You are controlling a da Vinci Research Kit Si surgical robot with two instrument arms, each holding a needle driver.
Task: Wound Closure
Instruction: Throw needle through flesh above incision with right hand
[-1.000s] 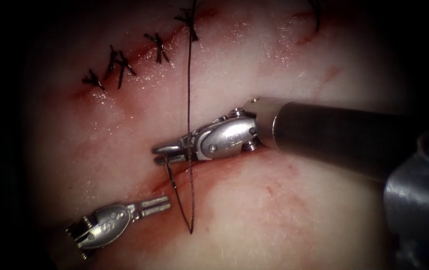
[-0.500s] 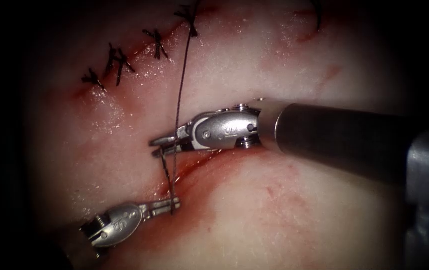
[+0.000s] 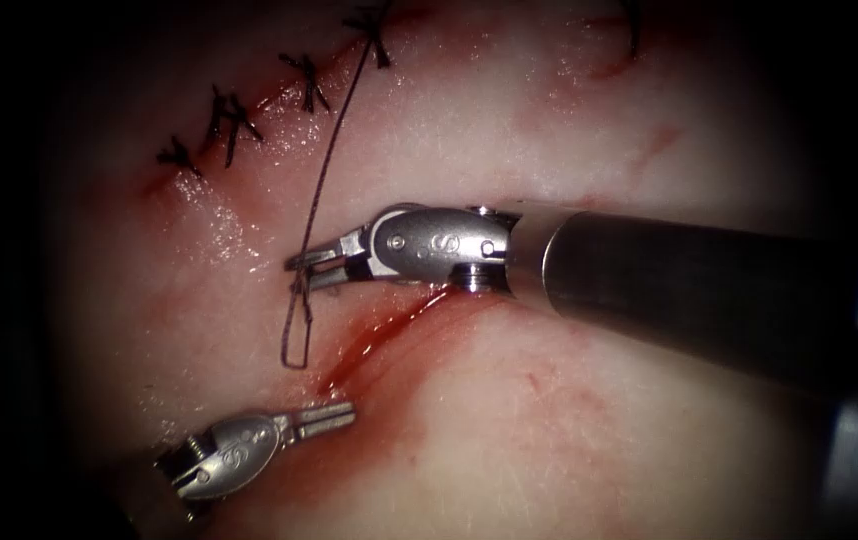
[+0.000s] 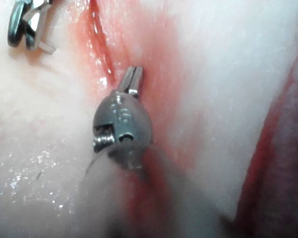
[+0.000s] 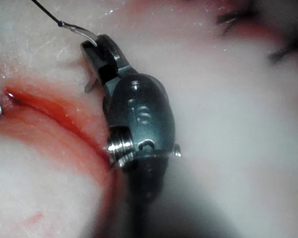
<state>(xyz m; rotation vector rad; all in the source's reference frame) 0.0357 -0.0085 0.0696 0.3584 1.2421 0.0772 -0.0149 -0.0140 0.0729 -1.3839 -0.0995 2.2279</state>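
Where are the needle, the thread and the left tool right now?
needle [image 5: 82, 32]: right wrist view, swaged end beside the right tool's jaws.
thread [image 3: 321, 185]: endoscope view, mid-strand below the stitches.
left tool [image 3: 324, 419]: endoscope view, tip of its shut jaws.

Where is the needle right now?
In the endoscope view, the needle is held in the right gripper, left of the open cut, above the left gripper.

Right tool [image 3: 301, 272] – wrist housing carries an engraved "S"-like mark in the endoscope view; in the right wrist view the same tool [image 5: 92, 62] reads approx. "16". Left tool [image 3: 342, 414] – small engraved mark on its housing, illegible there; in the left wrist view the tool [image 4: 134, 74] shows chars. like "1G", uncertain.
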